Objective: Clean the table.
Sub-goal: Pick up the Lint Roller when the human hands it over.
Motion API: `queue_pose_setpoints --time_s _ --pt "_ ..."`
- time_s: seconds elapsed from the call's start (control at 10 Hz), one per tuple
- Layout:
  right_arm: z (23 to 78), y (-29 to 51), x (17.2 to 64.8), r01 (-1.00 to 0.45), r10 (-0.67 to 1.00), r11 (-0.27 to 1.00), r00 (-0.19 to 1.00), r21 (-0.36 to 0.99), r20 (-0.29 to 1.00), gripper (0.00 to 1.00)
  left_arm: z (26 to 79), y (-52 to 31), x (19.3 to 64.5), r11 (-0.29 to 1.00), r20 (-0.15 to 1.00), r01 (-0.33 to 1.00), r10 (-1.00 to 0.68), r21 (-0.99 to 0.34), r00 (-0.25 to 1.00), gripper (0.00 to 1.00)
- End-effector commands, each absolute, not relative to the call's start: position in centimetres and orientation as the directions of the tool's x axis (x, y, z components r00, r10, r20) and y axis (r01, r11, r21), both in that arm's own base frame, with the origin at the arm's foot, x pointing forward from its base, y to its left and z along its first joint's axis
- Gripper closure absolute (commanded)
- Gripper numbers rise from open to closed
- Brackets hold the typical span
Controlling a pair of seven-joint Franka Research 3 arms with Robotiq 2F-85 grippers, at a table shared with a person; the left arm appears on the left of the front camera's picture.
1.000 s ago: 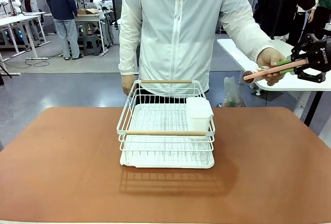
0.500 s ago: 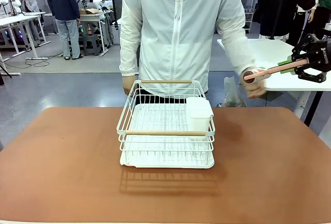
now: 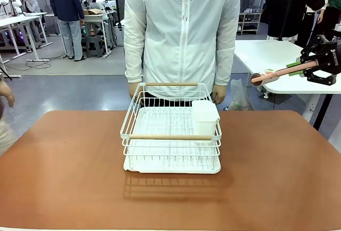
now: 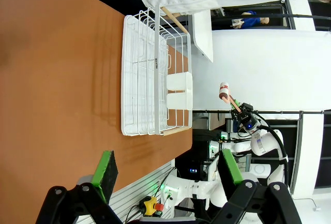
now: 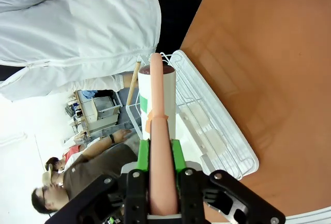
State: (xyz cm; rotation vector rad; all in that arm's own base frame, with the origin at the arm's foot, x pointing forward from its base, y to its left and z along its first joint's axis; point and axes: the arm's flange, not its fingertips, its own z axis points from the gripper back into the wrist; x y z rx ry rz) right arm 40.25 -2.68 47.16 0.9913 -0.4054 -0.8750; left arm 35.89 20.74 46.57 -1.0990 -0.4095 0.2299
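ahead of me a glossy grey floor reflects pale overhead light. a white-topped table on metal legs stands to my right, more white tables sit far left, and a cardboard box rests on a bench behind.

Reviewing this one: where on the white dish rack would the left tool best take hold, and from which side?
Likely the near wooden bar of the dish rack, at its middle, coming down from above. It is a thin, level rod along the top edge, and mid-bar is clear of the white cup. The left tool stands open.
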Motion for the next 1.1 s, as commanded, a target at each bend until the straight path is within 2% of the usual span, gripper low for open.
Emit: queue_pose_setpoints --time_s 0.0,1.0 --pt "47.16 -2.6 40.25 0.45 -0.791 0.256 0.606 0.856 -0.083 0.99 46.58 20.89 35.58 0.436 0.214 0.036 0.366 -0.899 0.906 0.0" --pt "47.16 -2.6 40.25 0.45 -0.791 0.256 0.606 0.856 -0.083 0.99 46.58 20.89 35.58 0.436 0.214 0.036 0.366 -0.899 0.906 0.0"
